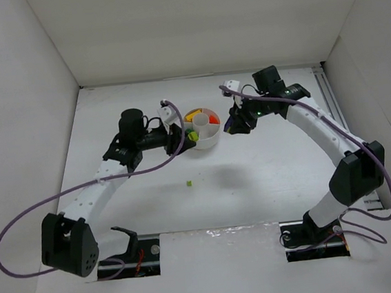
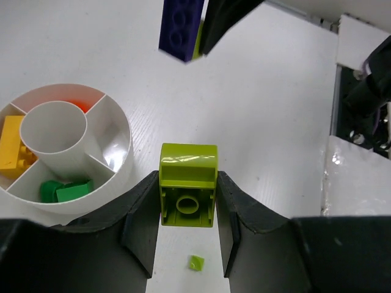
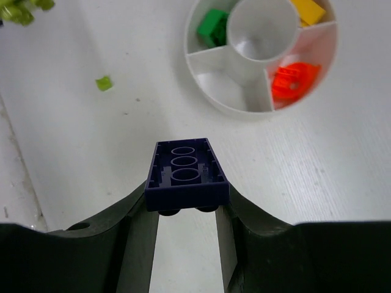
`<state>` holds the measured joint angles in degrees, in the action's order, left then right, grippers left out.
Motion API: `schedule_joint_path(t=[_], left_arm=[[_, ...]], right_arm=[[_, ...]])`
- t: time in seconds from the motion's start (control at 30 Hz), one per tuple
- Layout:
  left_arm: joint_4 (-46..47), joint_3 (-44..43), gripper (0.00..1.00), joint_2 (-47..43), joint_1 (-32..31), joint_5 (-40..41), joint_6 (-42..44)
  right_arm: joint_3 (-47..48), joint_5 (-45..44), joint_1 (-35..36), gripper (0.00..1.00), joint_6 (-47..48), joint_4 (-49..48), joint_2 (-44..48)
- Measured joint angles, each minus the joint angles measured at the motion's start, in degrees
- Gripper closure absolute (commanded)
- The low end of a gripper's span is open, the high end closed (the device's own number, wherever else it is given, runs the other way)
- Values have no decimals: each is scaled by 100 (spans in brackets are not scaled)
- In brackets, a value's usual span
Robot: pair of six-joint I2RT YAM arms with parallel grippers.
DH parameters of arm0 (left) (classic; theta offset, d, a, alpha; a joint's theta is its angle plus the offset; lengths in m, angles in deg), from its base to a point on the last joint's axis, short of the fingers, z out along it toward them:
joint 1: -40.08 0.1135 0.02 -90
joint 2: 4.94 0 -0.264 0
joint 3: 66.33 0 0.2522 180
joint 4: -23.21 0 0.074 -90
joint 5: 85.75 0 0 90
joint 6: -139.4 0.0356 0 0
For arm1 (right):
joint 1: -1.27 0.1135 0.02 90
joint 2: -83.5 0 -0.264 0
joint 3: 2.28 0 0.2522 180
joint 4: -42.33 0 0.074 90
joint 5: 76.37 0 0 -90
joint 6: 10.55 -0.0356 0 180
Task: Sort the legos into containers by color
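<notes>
A: Start with the biggest; what is there?
B: One white dish (image 1: pixel 210 142), four wedges round a centre well, on the table (image 1: pixel 267 174) between the arms; then two held bricks. The right gripper (image 3: pixel 186 204) is part-closed on one purple brick (image 3: pixel 186 174), pinched by its long flat sides and lifted near the dish. The left gripper (image 2: pixel 187 210) is likewise clamped on one lime brick (image 2: pixel 188 183), just beside the dish's other side.
A: How will they handle?
B: Light, stiff, hard plastic, I'd judge; smooth walls could slip, so hold the flat sides, not the studs; not fragile.
A: And in the dish?
B: One orange-red piece (image 3: pixel 293 82); one yellow brick (image 2: pixel 12 143), perhaps stacked; green pieces (image 2: pixel 66 190), two I think; one wedge and the well show nothing.
A: Smallest?
B: One lime chip (image 1: pixel 189 184), loose on the table, apart from the dish.
</notes>
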<state>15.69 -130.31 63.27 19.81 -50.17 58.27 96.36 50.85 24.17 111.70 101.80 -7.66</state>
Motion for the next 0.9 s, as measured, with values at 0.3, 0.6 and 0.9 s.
schedule_joint_path(t=[0.3,0.6,0.9], left_arm=[[96,-485,97,1285,-621,1274,533],[245,-1091,97,1882,-787,2232,782],[361,-1211,97,2251,-1193,2651,931]], right_arm=[[-61,-188,-680,99,-166,-138,243],[-160,-184,-675,99,-232,-170,245],[-160,-162,-713,99,-254,-273,245]])
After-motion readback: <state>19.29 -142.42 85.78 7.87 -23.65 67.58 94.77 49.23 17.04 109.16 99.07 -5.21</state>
